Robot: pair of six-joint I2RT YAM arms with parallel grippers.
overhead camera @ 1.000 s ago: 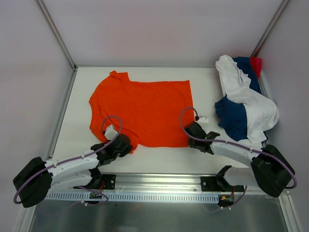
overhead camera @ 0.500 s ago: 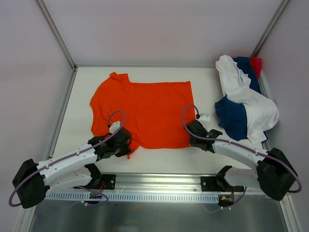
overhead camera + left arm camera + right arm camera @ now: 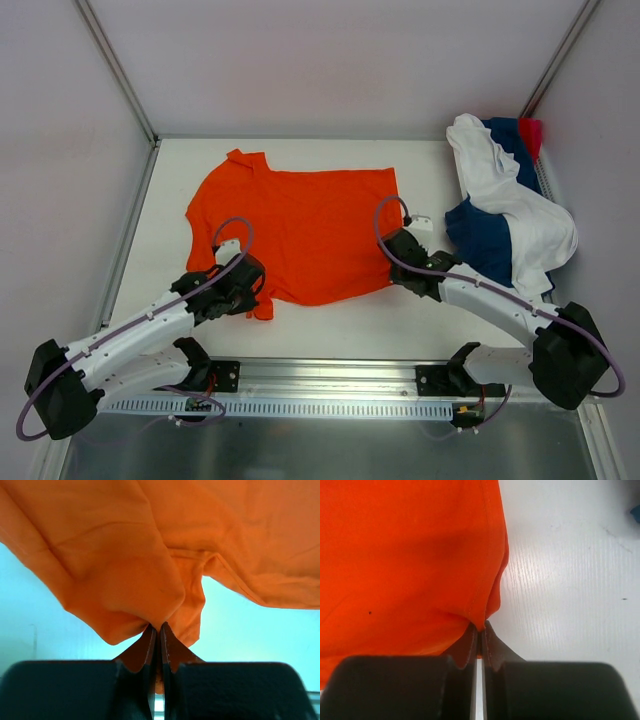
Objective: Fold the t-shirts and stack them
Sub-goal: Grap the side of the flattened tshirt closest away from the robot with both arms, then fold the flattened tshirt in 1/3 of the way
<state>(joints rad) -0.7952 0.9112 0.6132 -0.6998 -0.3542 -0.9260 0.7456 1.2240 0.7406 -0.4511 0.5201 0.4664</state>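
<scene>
The bright orange t-shirt (image 3: 295, 225) lies spread on the white table, collar at the far left. My left gripper (image 3: 252, 292) is shut on its near left corner, pinching cloth (image 3: 150, 595) lifted off the table. My right gripper (image 3: 393, 272) is shut on its near right corner at the hem (image 3: 487, 600). The white t-shirt (image 3: 515, 215), the navy blue t-shirt (image 3: 480, 245) and the red-pink t-shirt (image 3: 531, 131) lie heaped at the right.
The heap of shirts fills the table's far right side by the metal frame post (image 3: 555, 60). The table's near edge rail (image 3: 320, 385) runs between the two arm bases. A frame post (image 3: 110, 60) stands at the far left.
Both grippers have moved away from the near edge, carrying the shirt's near corners with them. The near hem has drawn back and the near left corner now bunches and lifts.
</scene>
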